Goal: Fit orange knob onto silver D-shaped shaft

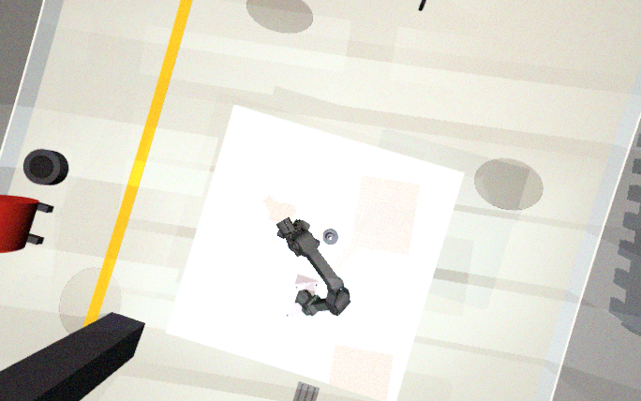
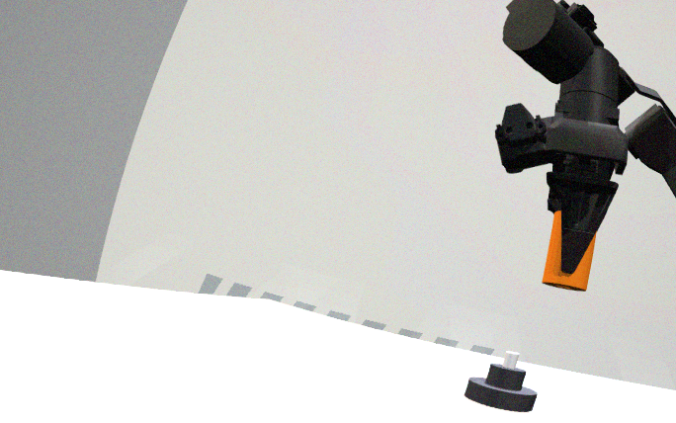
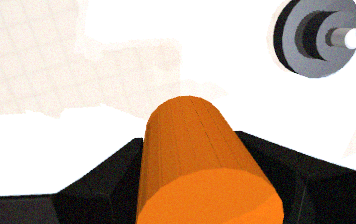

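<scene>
Exterior view: the jaws [image 2: 573, 264] stand partly open, clamped on the orange knob [image 2: 550, 264] [image 3: 190, 145] — held above the bench [image 1: 264, 165] [image 2: 199, 359], apart from the round pedestal [image 1: 324, 240] [image 2: 498, 396] [image 3: 300, 55] — its silver shaft [image 2: 511, 360] [image 3: 344, 37] bare.
</scene>
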Action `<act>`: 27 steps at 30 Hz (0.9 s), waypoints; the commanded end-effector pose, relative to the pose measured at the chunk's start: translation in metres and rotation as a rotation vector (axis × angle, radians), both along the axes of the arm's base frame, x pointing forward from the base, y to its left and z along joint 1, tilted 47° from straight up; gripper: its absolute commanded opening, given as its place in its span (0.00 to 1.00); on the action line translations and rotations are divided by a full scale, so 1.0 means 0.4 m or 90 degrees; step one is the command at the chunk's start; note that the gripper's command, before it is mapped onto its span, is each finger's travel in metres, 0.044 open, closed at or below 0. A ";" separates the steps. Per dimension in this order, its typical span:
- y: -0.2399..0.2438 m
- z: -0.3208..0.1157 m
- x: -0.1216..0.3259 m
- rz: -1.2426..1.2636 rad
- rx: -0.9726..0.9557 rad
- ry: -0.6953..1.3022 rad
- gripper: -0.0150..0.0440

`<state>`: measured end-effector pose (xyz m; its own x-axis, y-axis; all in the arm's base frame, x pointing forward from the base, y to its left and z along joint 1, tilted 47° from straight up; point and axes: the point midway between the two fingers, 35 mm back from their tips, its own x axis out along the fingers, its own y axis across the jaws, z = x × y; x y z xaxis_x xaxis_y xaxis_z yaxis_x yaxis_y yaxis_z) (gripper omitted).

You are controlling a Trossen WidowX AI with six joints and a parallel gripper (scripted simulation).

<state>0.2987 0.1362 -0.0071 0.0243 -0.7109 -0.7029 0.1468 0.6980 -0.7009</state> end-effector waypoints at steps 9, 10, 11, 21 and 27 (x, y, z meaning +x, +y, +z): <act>-0.080 0.050 0.029 0.008 0.003 0.002 0.25; -0.087 0.054 0.031 0.008 0.004 0.001 0.25; -0.094 0.058 0.032 0.008 0.004 0.001 0.25; -0.165 0.098 0.047 0.008 0.003 0.001 0.25; -0.209 0.121 0.052 0.008 0.001 0.000 0.25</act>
